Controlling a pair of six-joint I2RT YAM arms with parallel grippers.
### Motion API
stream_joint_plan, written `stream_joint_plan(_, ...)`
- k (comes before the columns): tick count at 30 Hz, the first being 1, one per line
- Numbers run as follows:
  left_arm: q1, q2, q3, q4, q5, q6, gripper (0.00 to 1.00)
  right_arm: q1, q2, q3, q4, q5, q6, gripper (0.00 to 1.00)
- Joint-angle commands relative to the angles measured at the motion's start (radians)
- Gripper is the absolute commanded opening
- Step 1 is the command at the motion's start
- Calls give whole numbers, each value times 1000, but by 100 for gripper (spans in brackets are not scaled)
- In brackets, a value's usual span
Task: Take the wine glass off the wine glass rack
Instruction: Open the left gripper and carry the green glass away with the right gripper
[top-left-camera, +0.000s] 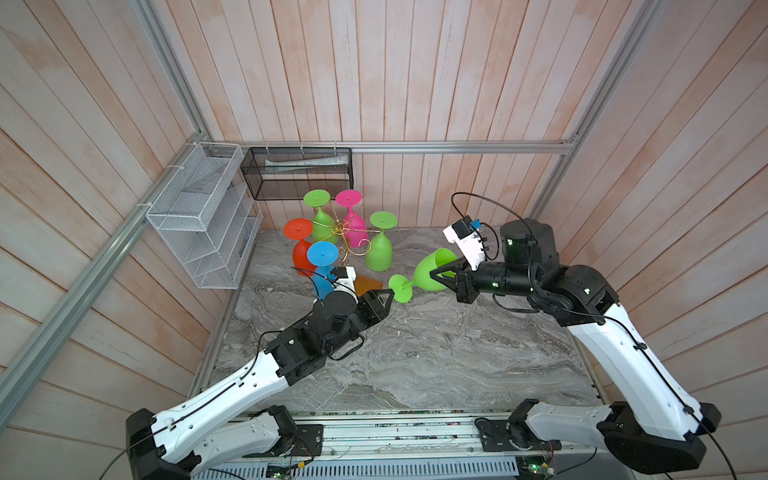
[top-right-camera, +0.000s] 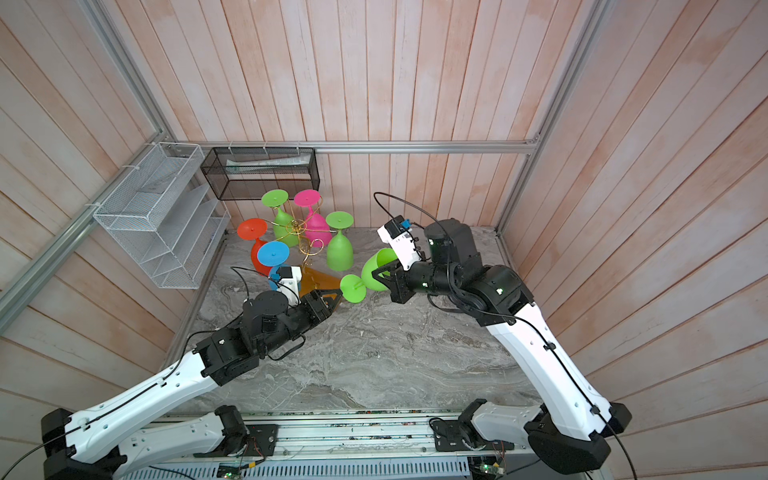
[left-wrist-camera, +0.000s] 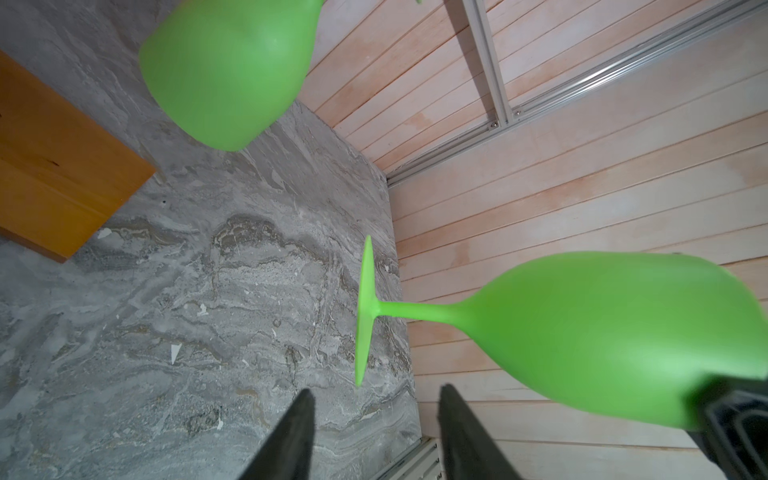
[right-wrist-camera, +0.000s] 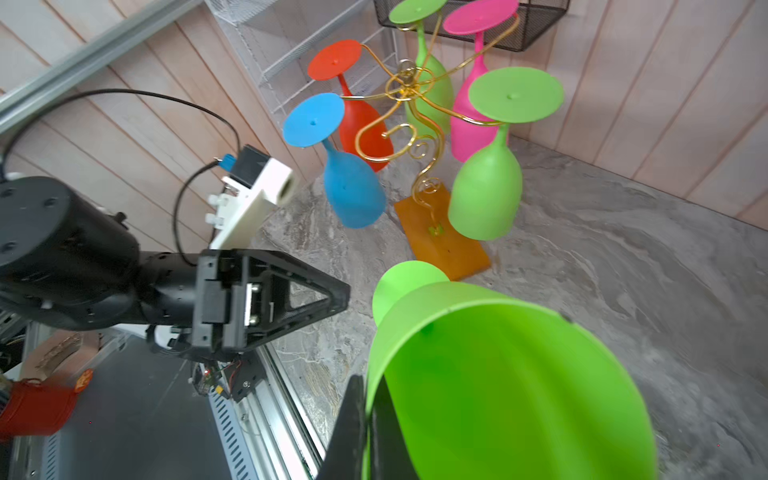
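Right hand (top-left-camera: 439, 277) clamps wine glass (top-left-camera: 422, 283) rim; left hand (left-wrist-camera: 377, 390) apart; rack base (top-left-camera: 368, 284) half-hidden.

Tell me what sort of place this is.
Probably a robot test cell rather than a real kitchen: an aluminium frame lined with plank walls, a left arm and right arm mounted at a marble-look tabletop, and a gold wine glass rack with hanging wine glasses.

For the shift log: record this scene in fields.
rack: upright, one arm empty
hanging: blue glass, red glass, pink glass, far green glass, near green glass
free green glass: off rack, held sideways
right pincer: shut on its bowl rim
left pincer: open, empty, near its foot
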Motion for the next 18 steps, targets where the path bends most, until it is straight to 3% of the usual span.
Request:
stream_joint_plan(1, -4, -37, -6, -3, 10, 54, 73, -87, 4, 40, -51, 82, -27, 0)
stream_joint_plan(3, -7, -59, -19, -18, 11, 74, 84, -146, 24, 47, -69, 94, -31, 0)
stream_joint_plan(7, -30, -106, -49, -42, -2, 133, 95, -265, 89, 57, -83, 118, -43, 0)
stream_joint_plan(18, -98, -150, -70, -84, 21, 362, 97, -500, 423, 186, -10, 180, 0, 0)
